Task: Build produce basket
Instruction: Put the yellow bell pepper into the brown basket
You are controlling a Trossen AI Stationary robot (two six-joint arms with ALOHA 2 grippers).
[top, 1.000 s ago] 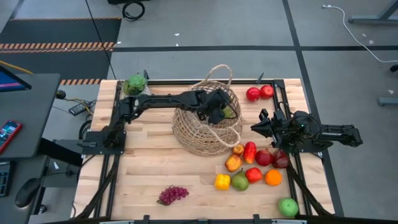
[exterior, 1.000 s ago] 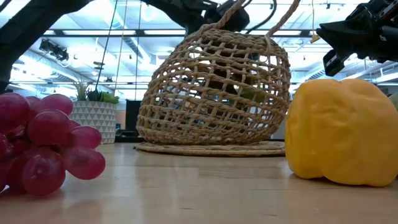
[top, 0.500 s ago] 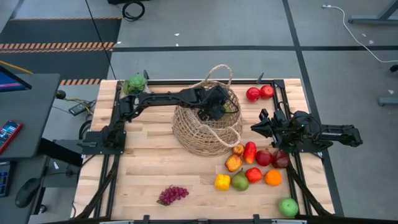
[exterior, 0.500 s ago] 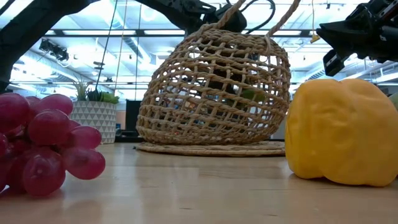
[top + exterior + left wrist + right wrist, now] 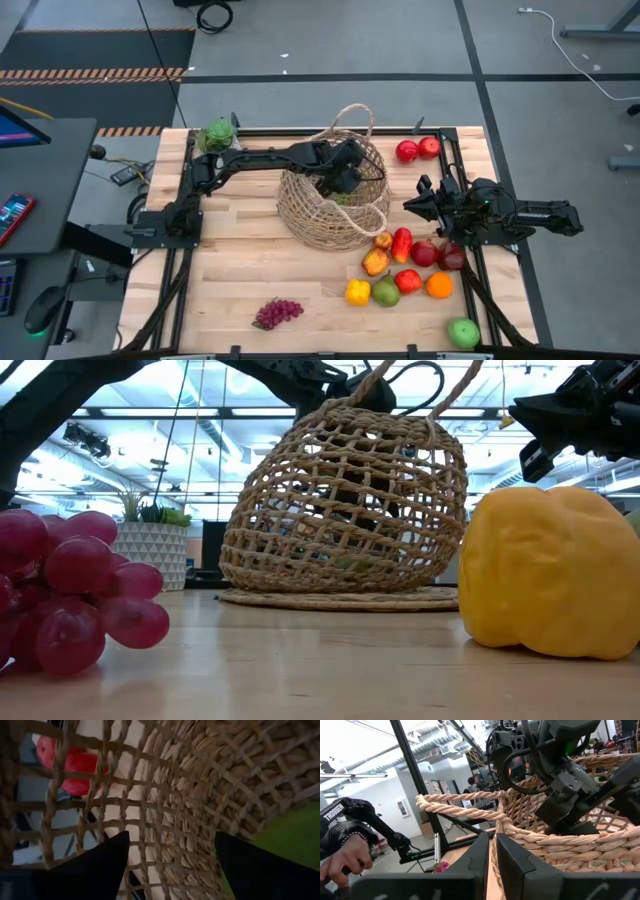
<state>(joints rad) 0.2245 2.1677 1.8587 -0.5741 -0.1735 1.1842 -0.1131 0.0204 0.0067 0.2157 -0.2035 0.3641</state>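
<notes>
The tan wicker basket (image 5: 333, 195) stands on its flat base at the table's middle, handles up. My left gripper (image 5: 345, 180) reaches down into it from the left, open (image 5: 170, 865), with only the woven wall showing between its fingers. A green fruit (image 5: 355, 560) lies on the basket's bottom, beside the fingers (image 5: 295, 835). My right gripper (image 5: 412, 205) waits shut at the right edge (image 5: 492, 860), pointing at the basket. More produce lies on the table: a yellow pepper (image 5: 357, 292), a grape bunch (image 5: 278, 313) and a green apple (image 5: 463, 332).
Two red apples (image 5: 417, 149) lie at the far right. A cluster of red, orange and green fruit (image 5: 405, 265) lies in front of the basket and right arm. A potted plant (image 5: 217, 135) stands at the far left corner. Bare wood lies left of the basket.
My left gripper has opened and rolled inside the basket while staying in place. The green fruit it held near the basket's rim has dropped from the fingers to the basket's bottom.
</notes>
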